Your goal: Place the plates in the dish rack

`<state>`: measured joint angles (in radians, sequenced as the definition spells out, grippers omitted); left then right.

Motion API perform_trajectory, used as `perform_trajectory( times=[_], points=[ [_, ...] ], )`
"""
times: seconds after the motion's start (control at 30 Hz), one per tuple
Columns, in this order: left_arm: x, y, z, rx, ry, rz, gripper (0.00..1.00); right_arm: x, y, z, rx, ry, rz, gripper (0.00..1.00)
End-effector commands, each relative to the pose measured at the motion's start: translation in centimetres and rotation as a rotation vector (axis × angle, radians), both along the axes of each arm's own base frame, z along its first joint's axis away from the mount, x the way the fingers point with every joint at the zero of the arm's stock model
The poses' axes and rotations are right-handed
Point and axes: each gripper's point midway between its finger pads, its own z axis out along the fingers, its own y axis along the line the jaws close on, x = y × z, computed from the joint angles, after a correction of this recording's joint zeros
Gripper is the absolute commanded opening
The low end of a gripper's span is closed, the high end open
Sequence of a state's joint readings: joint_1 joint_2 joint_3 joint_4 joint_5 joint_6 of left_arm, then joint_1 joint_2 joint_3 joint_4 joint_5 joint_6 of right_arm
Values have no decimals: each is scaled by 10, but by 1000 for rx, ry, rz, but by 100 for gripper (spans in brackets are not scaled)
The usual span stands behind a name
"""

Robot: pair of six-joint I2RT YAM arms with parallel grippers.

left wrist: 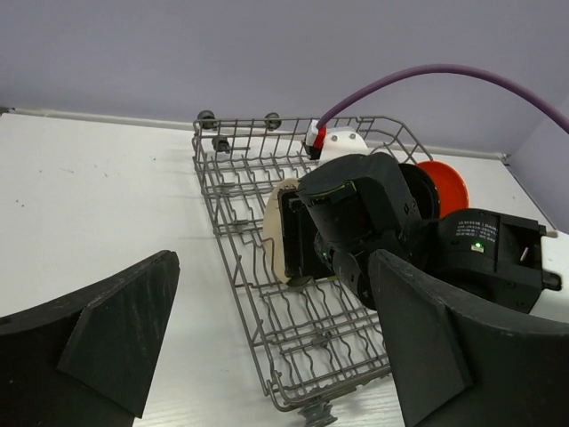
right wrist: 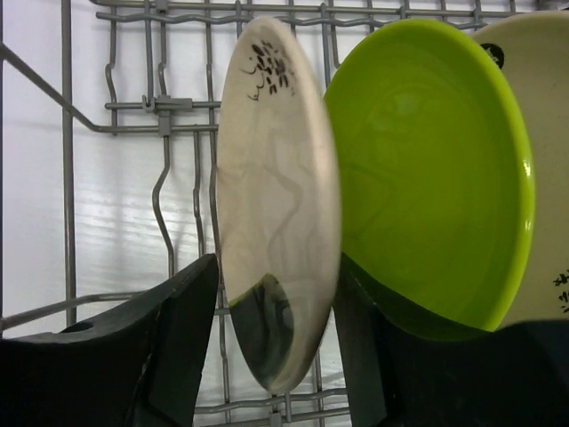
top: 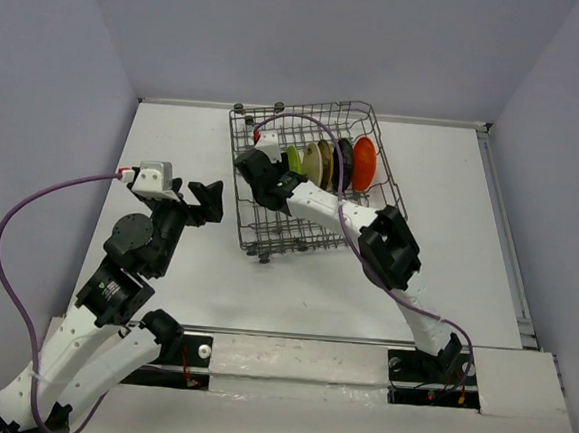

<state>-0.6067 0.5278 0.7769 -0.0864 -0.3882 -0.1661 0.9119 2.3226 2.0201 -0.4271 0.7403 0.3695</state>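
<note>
At the left, the left gripper hangs wide open and empty above the bare worktop, just beside the dish rack. Inside the rack, the right gripper straddles the cream plate with the black patch, which stands on edge. Its fingers are parted on either side and we judge the plate released. Rightward in the row stand the lime green plate, another cream plate, a brown plate, the black plate and the orange plate.

These plates look light, stiff, glazed and slick, and likely to chip. We would pinch one across the rim, edge-on.

From overhead, the right arm hides the patched plate. The fingers cover its foot, so we cannot see whether it is seated between the tines.
</note>
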Motion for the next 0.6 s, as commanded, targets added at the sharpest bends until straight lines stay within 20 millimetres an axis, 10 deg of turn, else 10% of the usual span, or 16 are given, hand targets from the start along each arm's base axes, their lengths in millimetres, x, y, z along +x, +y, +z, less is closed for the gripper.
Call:
perform_trajectory(
  times=[0.0,0.2,0.37,0.53,0.57],
  points=[
    [5,8,9,-29,-39,51,99,-12,14,59,150,-51,39,66],
    [9,10,4,-15,-27,72,99,-29,14,91,236,-63,130,80],
    [13,11,-1,0,-16,89,99,-51,-2,155,338,-141,199,99],
    [17,13,-6,18,-2,107,99,-79,-50,182,330,-222,210,100],
    [18,14,-6,20,-2,112,99,-89,-67,214,378,-284,207,100]
  ],
)
